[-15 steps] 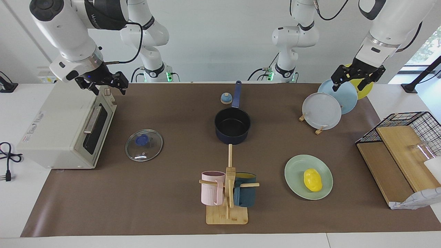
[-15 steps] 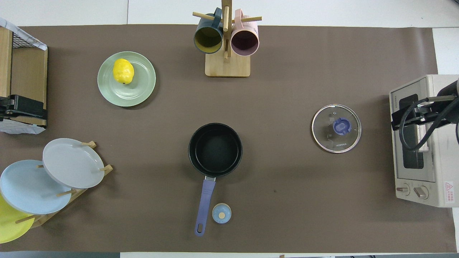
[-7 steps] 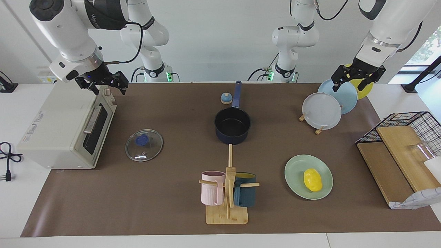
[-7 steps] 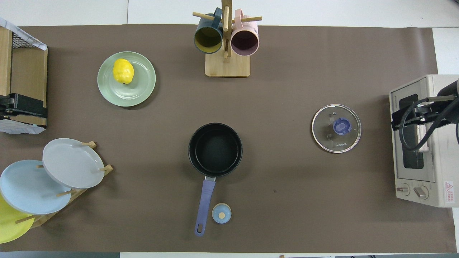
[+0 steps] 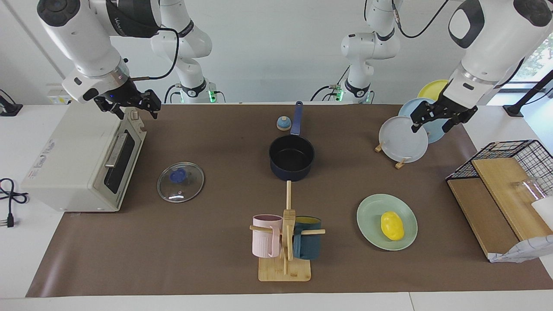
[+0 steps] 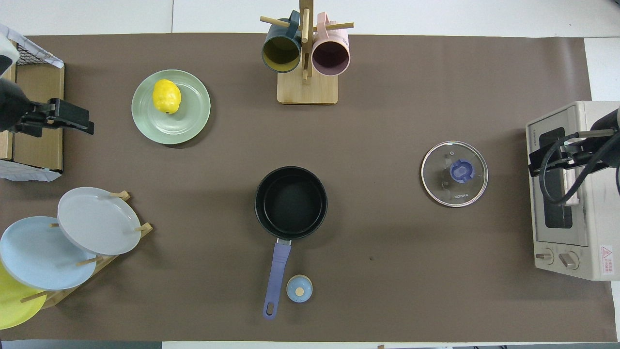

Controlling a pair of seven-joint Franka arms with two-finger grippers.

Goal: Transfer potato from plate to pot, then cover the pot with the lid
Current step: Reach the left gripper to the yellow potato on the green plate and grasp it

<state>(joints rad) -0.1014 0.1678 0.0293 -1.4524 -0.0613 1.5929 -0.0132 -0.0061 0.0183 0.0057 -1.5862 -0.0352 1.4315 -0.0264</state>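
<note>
- left gripper [image 5: 440, 121] raised near the plate rack [image 5: 389, 155], fingers apart, holding nothing
- right gripper [image 5: 128, 105] hangs over the toaster oven [image 5: 82, 160], fingers spread, empty; this arm waits
- 1 potato [image 5: 392, 225]: smooth bright-yellow oval lump, lying on the plate [image 5: 371, 229], off-centre
- plate: round, pale mint green, wide rim, flat on the brown mat [image 5: 207, 259] toward the left arm's end, farther from the robots than the rack
- 1 pot [image 5: 291, 157]: small dark navy saucepan, black inside, nothing in it; long straight blue handle points toward the robots; mid-table
- 1 lid [image 5: 180, 182]: round clear glass, metal rim, blue knob in the centre, flat on the mat between pot and toaster oven, well apart from the pot
- 1 small blue-topped wooden dome [image 5: 283, 123] just beside the pot handle
- wooden rack holds 3 plates on edge: 1 pale grey-white [image 5: 399, 140], 1 light blue [image 6: 38, 254], 1 yellow [image 5: 432, 88]
- 1 wooden mug tree [image 5: 286, 242] on a flat board; 2 mugs hang on its pegs: 1 ribbed pink [image 5: 265, 235], 1 dark teal [image 5: 307, 242] with yellow inside
- toaster oven: boxy, cream, dark glass door, 2 knobs, at the right arm's end
- 1 black wire basket [image 5: 510, 151] with wooden boards at the left arm's end
</note>
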